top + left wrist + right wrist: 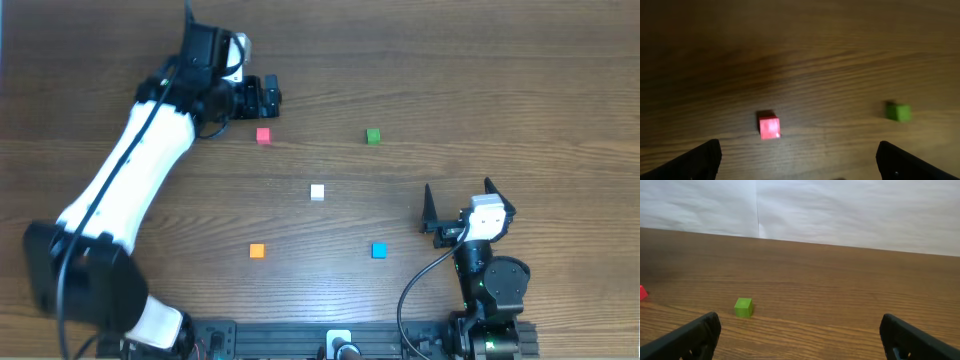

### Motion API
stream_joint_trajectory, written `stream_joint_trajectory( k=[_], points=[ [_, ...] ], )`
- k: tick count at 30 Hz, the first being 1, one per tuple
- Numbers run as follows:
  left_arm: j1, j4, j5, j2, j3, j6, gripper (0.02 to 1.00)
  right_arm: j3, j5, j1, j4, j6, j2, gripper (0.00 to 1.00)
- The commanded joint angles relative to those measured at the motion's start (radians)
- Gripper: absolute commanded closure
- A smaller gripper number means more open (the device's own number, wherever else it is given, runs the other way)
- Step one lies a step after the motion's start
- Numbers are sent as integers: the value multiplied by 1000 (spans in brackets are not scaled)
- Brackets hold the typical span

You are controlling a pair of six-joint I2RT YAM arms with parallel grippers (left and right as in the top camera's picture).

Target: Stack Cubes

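left arm (pixel 130 180) stretched to upper left, left fingers (pixel 700 160) apart by red cube (pixel 769 126) — right fingers (pixel 695 337) apart, lower right.

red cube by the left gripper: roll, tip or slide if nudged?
Probably slides, not rolls: the red cube sits flat on the smooth wood table. Tipping seems unlikely, as it looks as wide as tall. Likely rigid and light; the open left gripper spans it easily.
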Motion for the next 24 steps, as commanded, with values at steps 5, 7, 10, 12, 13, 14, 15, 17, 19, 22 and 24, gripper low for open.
stream_joint_trajectory(
  k=[5, 7, 10, 12, 13, 14, 15, 17, 19, 22, 24],
  points=[
    [-19, -24, -3, 265, 53, -106, 23, -8, 9, 3, 0, -4, -6, 7],
    [-26, -31, -16, 292, 53, -106, 31, -8, 9, 3, 0, -4, -6, 7],
    [-35, -39, -52, 327, 53, -105, 77, -8, 9, 3, -1, -4, -6, 7],
    [-42, -43, -84, 334, 53, -105, 97, -8, 9, 3, -1, -4, -6, 7],
    [-48, -46, -108, 337, 53, -104, 106, -8, 9, 3, -1, -4, -6, 7],
    [-53, -47, -129, 341, 53, -104, 115, -8, 9, 3, -1, -4, -6, 7],
    [-58, -47, -145, 344, 53, -101, 121, -8, 9, 3, -1, -4, -6, 7],
    [-68, -45, -172, 353, 53, -74, 121, -8, 9, 3, 0, -4, -6, 9],
    [-72, -45, -183, 361, 53, -68, 121, -8, 9, 3, 0, -4, -6, 7],
    [-74, -34, -182, 376, 53, -55, 126, -8, 9, 3, -1, -4, -6, 9],
    [-74, -34, -187, 377, 53, -55, 167, -8, 9, 3, 0, -4, -6, 7]
  ],
)
